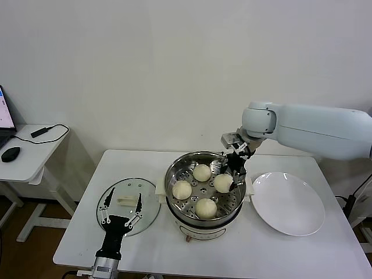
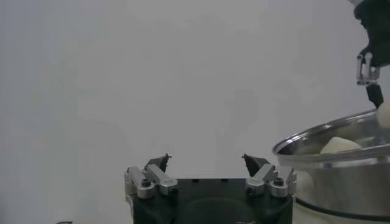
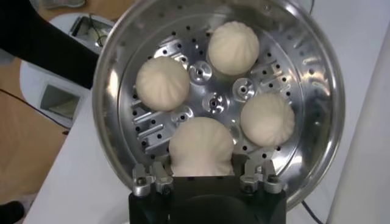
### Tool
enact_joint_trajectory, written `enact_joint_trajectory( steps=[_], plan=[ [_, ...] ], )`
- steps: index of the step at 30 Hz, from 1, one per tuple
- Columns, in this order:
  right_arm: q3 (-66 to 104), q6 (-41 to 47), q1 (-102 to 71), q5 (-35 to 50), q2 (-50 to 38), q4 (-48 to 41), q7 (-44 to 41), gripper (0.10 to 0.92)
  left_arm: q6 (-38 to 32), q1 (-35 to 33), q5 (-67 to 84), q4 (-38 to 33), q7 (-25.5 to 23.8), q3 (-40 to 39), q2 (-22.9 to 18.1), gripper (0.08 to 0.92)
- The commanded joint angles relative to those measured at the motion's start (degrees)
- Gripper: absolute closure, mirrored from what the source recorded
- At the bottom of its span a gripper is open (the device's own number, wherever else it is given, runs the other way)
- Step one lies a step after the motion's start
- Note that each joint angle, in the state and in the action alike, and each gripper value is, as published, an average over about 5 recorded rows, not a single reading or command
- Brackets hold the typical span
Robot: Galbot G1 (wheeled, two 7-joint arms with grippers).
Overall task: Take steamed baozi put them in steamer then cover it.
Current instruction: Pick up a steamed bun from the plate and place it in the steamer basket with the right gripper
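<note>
- Head view shows a white table carrying everything, with a small side desk off to the robot's left holding a mouse and a cable.
- Right arm reaches in from the right, its wrist bent down over the steamer's right rim.
- Steamer sits mid-table, a shiny steel pot on a cream base, lid off, perforated floor showing.
- Plate lies flat just right of the steamer, white, nothing on it.
- Lid lies flat just left of the steamer, clear glass with a white handle on top.
- Left gripper hangs over the near part of the lid, fingers spread wide with nothing between them; the left wrist view shows the two tips well apart against the wall.
- Right gripper is over the pot at the right-hand bun, fingers narrowed around it; in the right wrist view the bun sits between the finger bases, still above the tray floor.
- Four baozi are all in or over the steamer, spaced around the tray's centre and apart from each other: one at the back, one left, one near, one right under the claw.
</note>
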State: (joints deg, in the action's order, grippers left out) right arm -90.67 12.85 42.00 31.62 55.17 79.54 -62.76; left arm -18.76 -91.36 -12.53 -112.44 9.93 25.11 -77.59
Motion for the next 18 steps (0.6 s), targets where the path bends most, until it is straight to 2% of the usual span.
enact_joint_trajectory(
  steps=[1, 12, 18],
  plan=[
    [-1.04, 0.86, -2.28, -1.50, 1.47, -1.23, 2.02, 0.347, -0.08, -0.03, 0.03, 0.11, 0.04, 0.04, -0.01, 0.177],
    [-0.55, 0.75, -3.82, -3.00, 1.26, -1.74, 2.73, 0.314, -0.16, -0.09, 0.05, 0.18, 0.14, 0.10, 0.01, 0.177],
    [1.45, 0.52, -3.49, -2.95, -0.03, -0.89, 2.91, 0.220, 0.03, -0.07, 0.04, -0.06, 0.17, 0.09, 0.00, 0.177]
  ],
)
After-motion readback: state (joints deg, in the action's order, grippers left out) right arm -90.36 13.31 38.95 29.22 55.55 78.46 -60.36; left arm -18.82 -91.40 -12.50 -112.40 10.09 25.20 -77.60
